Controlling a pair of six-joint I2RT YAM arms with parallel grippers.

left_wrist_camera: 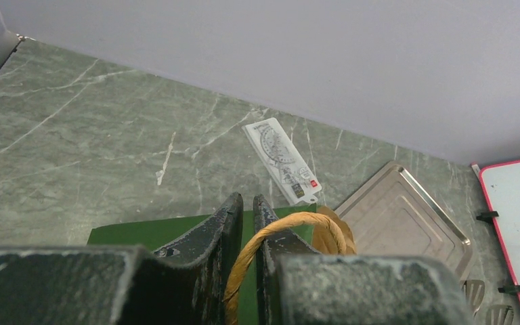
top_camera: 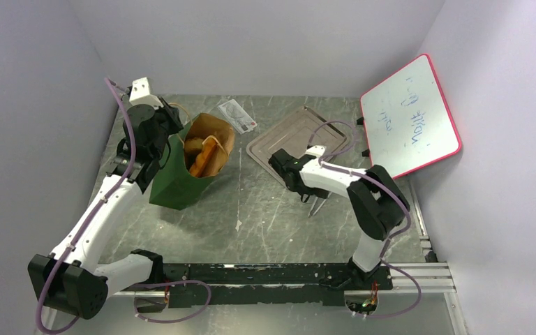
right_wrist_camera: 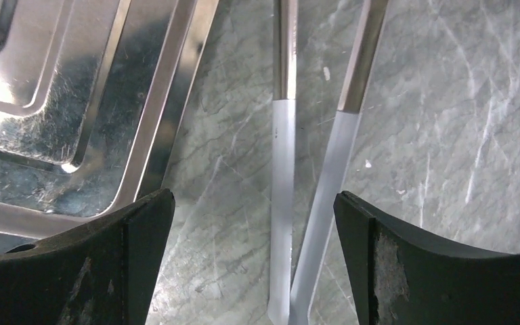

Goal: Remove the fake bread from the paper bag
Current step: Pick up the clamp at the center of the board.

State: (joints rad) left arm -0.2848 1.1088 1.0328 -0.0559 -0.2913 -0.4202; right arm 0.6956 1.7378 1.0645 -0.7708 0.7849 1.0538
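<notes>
Left wrist: left claw (left_wrist_camera: 248,200) tight on handle (left_wrist_camera: 299,219) of paper bag (left_wrist_camera: 142,234)

The fake bread (top_camera: 199,155) sits in the paper bag (top_camera: 181,183), left of the tray (top_camera: 294,132), with tongs (top_camera: 317,204) before the tray.

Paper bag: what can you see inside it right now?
Through the open mouth of the paper bag, orange-brown pieces of fake bread show against the kraft lining. How many there are, and anything lower down, is hidden by the bag's green walls.
</notes>
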